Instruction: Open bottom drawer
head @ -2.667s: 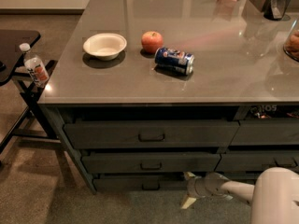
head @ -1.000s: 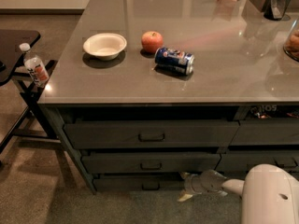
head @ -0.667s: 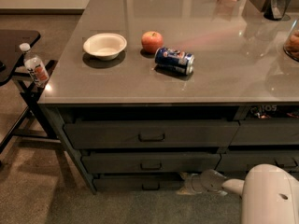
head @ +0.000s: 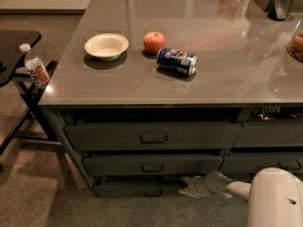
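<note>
The bottom drawer (head: 128, 189) is the slimmest dark grey front, lowest in the left three-drawer stack under the counter. Its small black loop handle (head: 152, 192) sits at its centre. My gripper (head: 187, 186) is low near the floor, at the right end of that drawer front, just right of the handle. The white arm (head: 277, 200) reaches in from the bottom right corner. The drawer front stands slightly out from the fronts above it.
On the grey countertop (head: 227, 65) lie a white bowl (head: 106, 46), a red apple (head: 154, 42) and a blue can (head: 176, 61) on its side. A water bottle (head: 35, 68) stands on a black stand at the left. A neighbouring drawer stack (head: 265, 148) is to the right.
The gripper and arm have slid a little to the left along the bottom drawer front, closer to its handle. The bottom drawer has come open slightly.
</note>
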Controlling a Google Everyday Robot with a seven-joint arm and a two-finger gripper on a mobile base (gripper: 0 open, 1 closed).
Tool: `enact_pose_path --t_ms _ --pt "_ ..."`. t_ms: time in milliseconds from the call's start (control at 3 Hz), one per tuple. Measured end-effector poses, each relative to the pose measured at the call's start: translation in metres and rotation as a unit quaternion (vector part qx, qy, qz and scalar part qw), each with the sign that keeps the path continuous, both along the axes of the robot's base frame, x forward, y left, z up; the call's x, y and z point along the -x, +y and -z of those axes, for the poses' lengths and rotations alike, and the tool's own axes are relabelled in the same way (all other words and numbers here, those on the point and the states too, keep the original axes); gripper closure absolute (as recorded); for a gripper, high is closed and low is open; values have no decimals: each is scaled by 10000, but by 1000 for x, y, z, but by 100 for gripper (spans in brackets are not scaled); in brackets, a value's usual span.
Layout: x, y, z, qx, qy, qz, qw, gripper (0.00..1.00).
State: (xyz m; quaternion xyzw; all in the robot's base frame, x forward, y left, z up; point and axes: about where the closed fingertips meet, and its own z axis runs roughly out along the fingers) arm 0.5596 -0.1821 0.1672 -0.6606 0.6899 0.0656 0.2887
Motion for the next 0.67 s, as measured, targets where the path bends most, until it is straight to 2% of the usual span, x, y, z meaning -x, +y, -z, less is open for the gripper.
enact_pose_path --t_ms 333,667 --pt "0 0 -6 0 0 0 10000 100" --pt "15 7 -3 -72 84 -105 9999 100"
